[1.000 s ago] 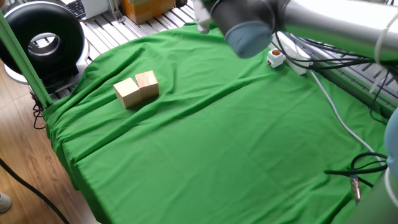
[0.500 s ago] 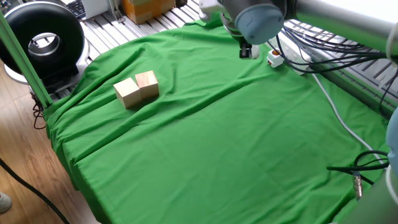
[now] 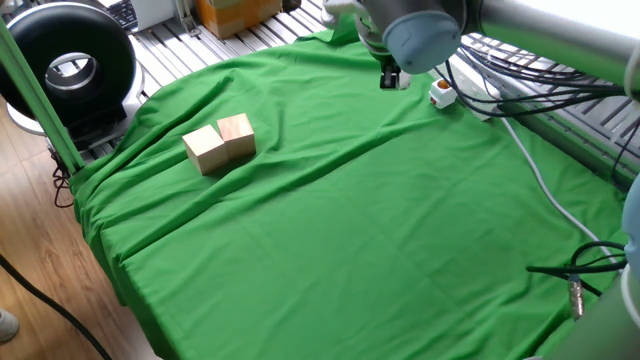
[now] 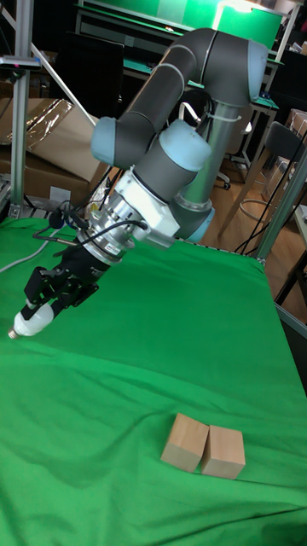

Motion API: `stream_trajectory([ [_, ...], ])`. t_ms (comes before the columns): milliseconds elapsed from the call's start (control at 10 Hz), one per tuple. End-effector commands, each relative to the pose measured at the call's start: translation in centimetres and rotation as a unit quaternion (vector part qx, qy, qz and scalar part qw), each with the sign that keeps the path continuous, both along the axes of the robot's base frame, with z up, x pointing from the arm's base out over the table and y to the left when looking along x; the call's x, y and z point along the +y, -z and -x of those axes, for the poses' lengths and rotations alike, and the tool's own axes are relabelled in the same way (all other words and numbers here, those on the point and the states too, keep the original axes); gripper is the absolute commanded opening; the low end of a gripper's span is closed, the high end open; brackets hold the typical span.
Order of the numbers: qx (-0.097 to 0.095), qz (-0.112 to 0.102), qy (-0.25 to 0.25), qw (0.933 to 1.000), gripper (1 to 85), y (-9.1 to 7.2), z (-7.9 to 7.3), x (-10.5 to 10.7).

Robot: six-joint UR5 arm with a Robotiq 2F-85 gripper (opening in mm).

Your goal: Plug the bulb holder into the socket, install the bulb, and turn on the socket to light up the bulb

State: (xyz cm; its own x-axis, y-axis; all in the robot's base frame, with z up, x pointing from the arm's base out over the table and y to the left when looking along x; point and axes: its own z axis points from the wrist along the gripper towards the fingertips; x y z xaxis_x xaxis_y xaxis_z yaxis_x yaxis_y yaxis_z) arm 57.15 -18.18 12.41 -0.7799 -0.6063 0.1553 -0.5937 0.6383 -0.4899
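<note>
One bulb (image 4: 31,321) in gripper (image 4: 38,312) jaws.

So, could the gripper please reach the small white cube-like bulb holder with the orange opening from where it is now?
Probably yes: the gripper, shut on the white frosted bulb, hangs just beside the bulb holder, and only bare green cloth shows between them.

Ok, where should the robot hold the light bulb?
Hold the bulb around its white rounded end, coming from behind the dome, as the fingers do now. That leaves the silver screw base poking out free, ready for the bulb holder and its orange opening.
</note>
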Motion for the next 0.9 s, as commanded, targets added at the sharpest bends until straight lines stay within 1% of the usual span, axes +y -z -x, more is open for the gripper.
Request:
stream_trajectory([
  [0, -0.009, -0.002, -0.023, 0.9997, 1.0, -0.7, -0.5, -2.1],
  [100, -0.009, -0.008, -0.03, 0.9995, 1.0, -0.4, -0.5, -2.6],
  [200, -0.01, -0.009, -0.04, 0.9991, 1.0, -0.3, -0.4, -3.5],
  [300, -0.014, -0.015, -0.048, 0.9986, 1.0, 0.0, -0.3, -4.0],
  [400, -0.014, -0.026, -0.055, 0.9981, 1.0, 0.3, -0.4, -3.6],
  [500, -0.02, -0.031, -0.05, 0.9981, 1.0, 0.4, -0.6, -3.4],
  [600, -0.026, -0.048, -0.026, 0.9982, 1.0, 0.7, -0.3, -2.9],
  [700, -0.042, -0.067, -0.016, 0.9967, 1.0, 0.8, -0.8, -2.1],
  [800, -0.056, -0.06, -0.004, 0.9966, 1.0, 0.5, -1.2, -2.6],
])
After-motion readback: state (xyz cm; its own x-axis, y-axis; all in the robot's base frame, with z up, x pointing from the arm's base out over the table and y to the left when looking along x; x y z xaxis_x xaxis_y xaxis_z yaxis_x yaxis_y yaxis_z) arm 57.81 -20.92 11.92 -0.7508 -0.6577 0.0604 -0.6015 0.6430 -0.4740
